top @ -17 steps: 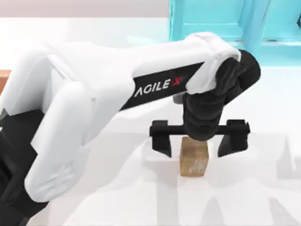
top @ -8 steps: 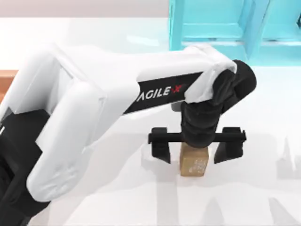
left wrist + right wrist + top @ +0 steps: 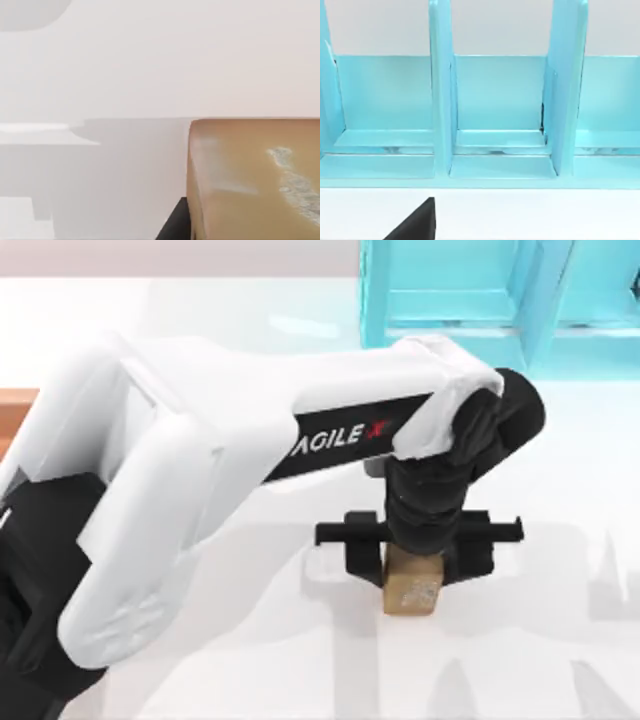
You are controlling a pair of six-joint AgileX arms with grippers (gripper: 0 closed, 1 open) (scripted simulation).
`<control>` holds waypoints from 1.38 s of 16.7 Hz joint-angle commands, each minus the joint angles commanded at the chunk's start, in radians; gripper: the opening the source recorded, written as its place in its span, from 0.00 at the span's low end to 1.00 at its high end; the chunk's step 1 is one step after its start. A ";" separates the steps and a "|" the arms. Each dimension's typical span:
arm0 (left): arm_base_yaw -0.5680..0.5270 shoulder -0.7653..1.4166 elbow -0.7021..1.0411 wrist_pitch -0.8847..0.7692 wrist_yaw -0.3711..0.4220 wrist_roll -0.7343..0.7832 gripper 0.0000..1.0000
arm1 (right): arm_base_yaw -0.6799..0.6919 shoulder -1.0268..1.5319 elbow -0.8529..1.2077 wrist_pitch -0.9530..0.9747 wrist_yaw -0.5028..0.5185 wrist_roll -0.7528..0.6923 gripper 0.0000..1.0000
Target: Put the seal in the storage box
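The seal (image 3: 411,592), a small golden-brown block with whitish marks, stands on the white table near the middle. My left gripper (image 3: 415,558) comes straight down over it, and its black fingers (image 3: 365,558) press against the block's left and right sides, shut on it. In the left wrist view the seal (image 3: 255,180) looms close, with a dark finger (image 3: 175,227) against its side. An orange-brown corner of the storage box (image 3: 14,410) pokes in at the table's left edge, mostly hidden by my left arm. A black part of my right gripper (image 3: 415,224) shows in the right wrist view.
A cyan shelf unit (image 3: 470,290) stands at the back right of the table; the right wrist view faces its open compartments (image 3: 500,105). White tabletop (image 3: 560,540) lies around the seal.
The left gripper's fingers have closed in from wide apart to touch both sides of the seal. The arm and the seal have stayed in place.
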 joint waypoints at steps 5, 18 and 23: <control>0.000 0.000 0.000 0.000 0.000 0.000 0.00 | 0.000 0.000 0.000 0.000 0.000 0.000 1.00; -0.001 -0.007 0.164 -0.171 -0.003 -0.004 0.00 | 0.000 0.000 0.000 0.000 0.000 0.000 1.00; -0.002 -0.022 0.350 -0.372 0.000 -0.002 0.00 | 0.000 0.000 0.000 0.000 0.000 0.000 1.00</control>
